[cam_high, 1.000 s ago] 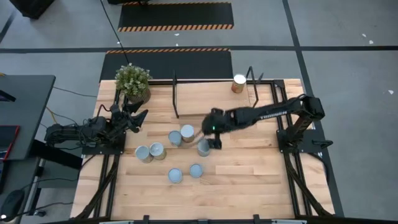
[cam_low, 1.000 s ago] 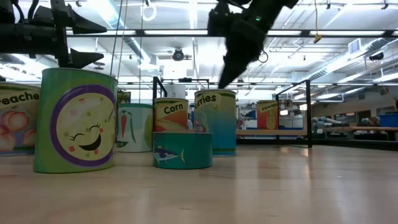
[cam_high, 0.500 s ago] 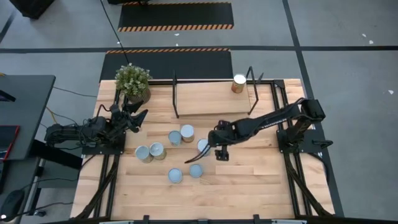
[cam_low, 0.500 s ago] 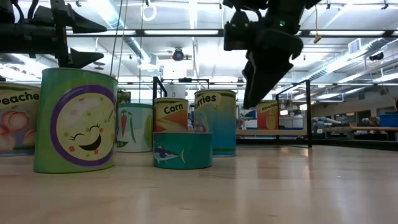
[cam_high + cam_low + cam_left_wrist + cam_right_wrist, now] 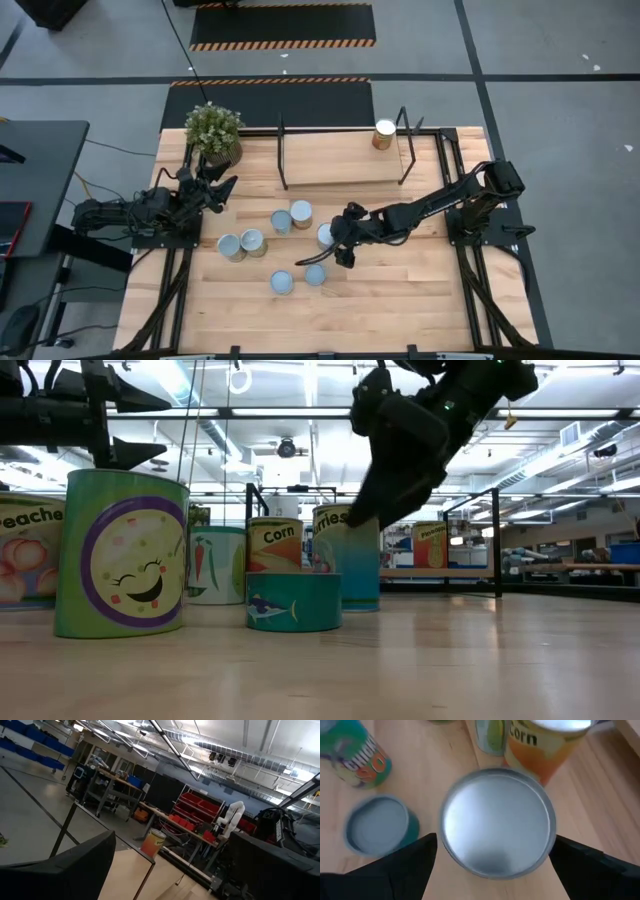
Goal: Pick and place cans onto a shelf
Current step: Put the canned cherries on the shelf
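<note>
Several cans stand upright on the tabletop in a loose group; one more can (image 5: 384, 133) stands on the shelf (image 5: 340, 165) at the far side. My right gripper (image 5: 328, 248) is open and tipped down over a silvery-topped can (image 5: 325, 235). In the right wrist view that can (image 5: 497, 820) lies between the two fingers (image 5: 400, 870), which stand on either side of it without touching. In the low view the gripper (image 5: 375, 500) hangs in front of this tall can (image 5: 347, 560). My left gripper (image 5: 218, 185) waits open at the table's left, near the plant.
A Corn can (image 5: 550, 745) and a short teal can (image 5: 380, 827) stand close to the can under my right gripper. A potted plant (image 5: 213, 130) stands at the far left corner. Black shelf posts (image 5: 283, 150) rise at the far side.
My right gripper has gone toward the table's near edge and come down, tilting above the silvery-topped can. The cans have kept their places.
</note>
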